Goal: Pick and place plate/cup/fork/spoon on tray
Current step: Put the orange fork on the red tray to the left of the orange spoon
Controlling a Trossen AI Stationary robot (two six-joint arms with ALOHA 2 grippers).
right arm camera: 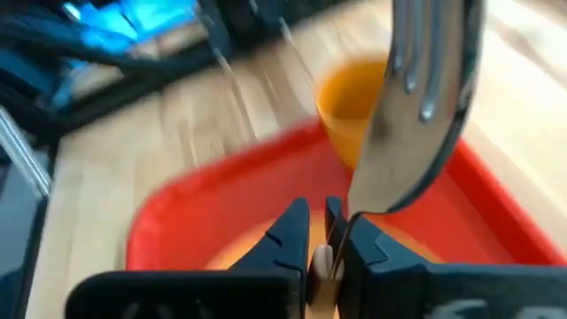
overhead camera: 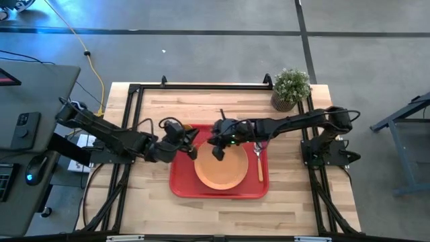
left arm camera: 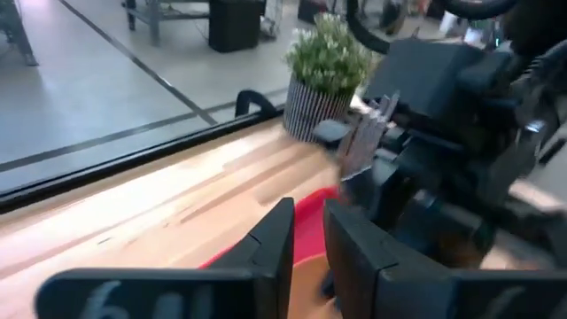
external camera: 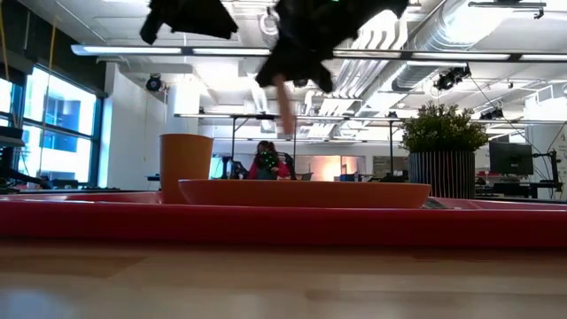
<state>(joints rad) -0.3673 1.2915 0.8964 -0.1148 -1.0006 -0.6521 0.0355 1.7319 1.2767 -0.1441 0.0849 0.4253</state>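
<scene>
Wooden table: right pincer pinches shiny metal fork; left pincer nearly closed.

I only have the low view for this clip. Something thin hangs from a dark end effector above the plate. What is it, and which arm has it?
Observer: It is the fork. The right wrist view shows it tines up, with its handle clamped in the right end effector.
Operator: I can't find the spoon. Is it on the tray?
Observer: Yes. The high view shows the spoon lying on the tray beside the plate, on the right arm's side.
Operator: And the other arm?
Observer: In the high view, the left end effector is over the tray's left part, near the cup.
</scene>
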